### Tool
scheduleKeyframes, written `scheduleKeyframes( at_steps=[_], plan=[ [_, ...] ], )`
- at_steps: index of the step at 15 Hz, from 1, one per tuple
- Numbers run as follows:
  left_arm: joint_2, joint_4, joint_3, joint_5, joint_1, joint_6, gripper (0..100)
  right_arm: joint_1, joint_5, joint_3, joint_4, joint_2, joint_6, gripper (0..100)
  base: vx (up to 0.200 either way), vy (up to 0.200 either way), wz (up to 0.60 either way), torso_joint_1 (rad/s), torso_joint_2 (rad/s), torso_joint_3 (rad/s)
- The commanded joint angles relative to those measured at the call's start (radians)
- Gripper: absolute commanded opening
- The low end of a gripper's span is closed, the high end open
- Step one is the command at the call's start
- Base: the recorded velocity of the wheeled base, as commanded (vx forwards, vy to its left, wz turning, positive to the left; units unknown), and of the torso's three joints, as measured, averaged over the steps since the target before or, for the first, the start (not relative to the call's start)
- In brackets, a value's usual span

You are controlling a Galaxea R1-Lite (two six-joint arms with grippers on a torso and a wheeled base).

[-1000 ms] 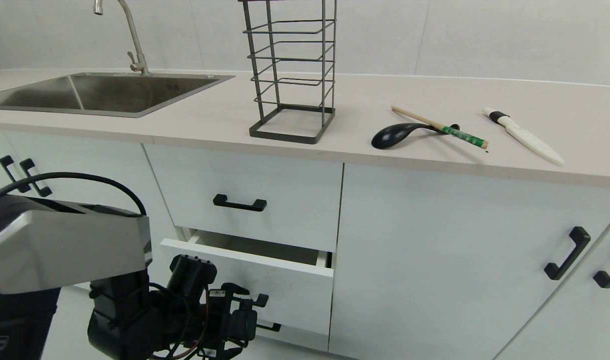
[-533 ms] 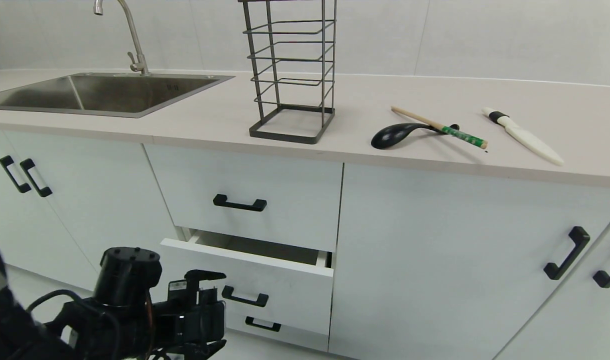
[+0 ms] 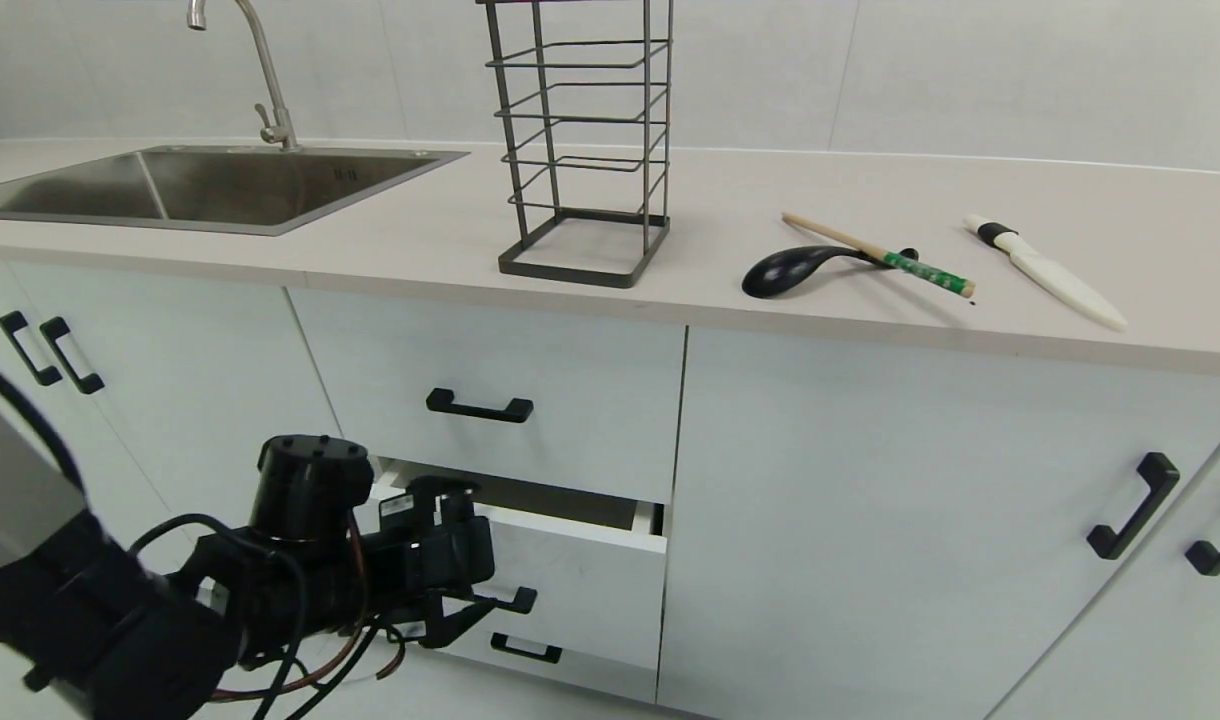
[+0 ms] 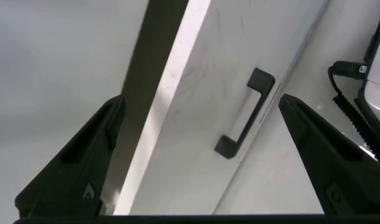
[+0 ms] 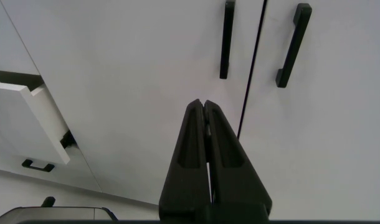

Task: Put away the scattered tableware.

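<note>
Left gripper (image 4: 196, 155) at the drawer (image 3: 570, 560), tableware up on the tabletop (image 3: 370, 240).
We see its fingers (image 4: 78, 162) spread wide either side of the drawer's handle (image 4: 243, 115), apart from it; the drawer stands part open, contents hidden from us. Our right gripper (image 5: 204, 106) is pressed together. Spoon (image 3: 785, 270), chopsticks (image 3: 875, 254) and knife (image 3: 1050, 273) lie well above, right of the rack (image 3: 582, 150); the chopsticks rest across the spoon's handle.

On the beige counter (image 3: 370, 240) lie a black spoon (image 3: 782, 271), a tan chopstick (image 3: 870, 250) banded in patterned green, and, at three o'clock, a cream knife (image 3: 1050, 275) with a black ring. The wire rack (image 3: 568, 273) is dark grey.
</note>
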Motion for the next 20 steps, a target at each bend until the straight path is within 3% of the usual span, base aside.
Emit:
scheduleKeyframes(
  at_steps=[1, 4, 10, 13, 15, 16, 17, 20],
  plan=[
    [0.157, -0.003, -0.075, 0.001, -0.001, 0.000, 100, 0.000, 0.000, 0.000, 0.000, 0.001, 0.000, 0, 0.000, 0.000, 0.00, 0.000, 0.00, 0.000],
    [0.221, -0.003, -0.142, 0.001, 0.002, 0.003, 100, 0.000, 0.000, 0.000, 0.000, 0.001, 0.000, 0, 0.000, 0.000, 0.00, 0.000, 0.00, 0.000],
    [0.232, -0.009, -0.079, -0.001, 0.009, 0.026, 100, 0.000, 0.000, 0.000, 0.000, 0.001, 0.000, 0, 0.000, 0.000, 0.00, 0.000, 0.00, 0.000],
    [0.135, -0.063, 0.065, -0.001, 0.009, 0.023, 100, 0.000, 0.000, 0.000, 0.000, 0.001, 0.000, 0, 0.000, 0.000, 0.00, 0.000, 0.00, 0.000],
    [0.014, -0.066, 0.189, 0.001, -0.001, 0.021, 100, 0.000, 0.000, 0.000, 0.000, 0.001, 0.000, 0, 0.000, 0.000, 0.00, 0.000, 0.00, 0.000],
    [0.014, -0.066, 0.189, 0.001, -0.001, 0.021, 100, 0.000, 0.000, 0.000, 0.000, 0.001, 0.000, 0, 0.000, 0.000, 0.00, 0.000, 0.00, 0.000],
    [-0.083, -0.056, 0.270, 0.001, -0.003, 0.019, 100, 0.000, 0.000, 0.000, 0.000, 0.001, 0.000, 0, 0.000, 0.000, 0.00, 0.000, 0.00, 0.000],
    [-0.144, -0.055, 0.310, -0.001, -0.007, 0.019, 100, 0.000, 0.000, 0.000, 0.000, 0.001, 0.000, 0, 0.000, 0.000, 0.00, 0.000, 0.00, 0.000]
  ],
)
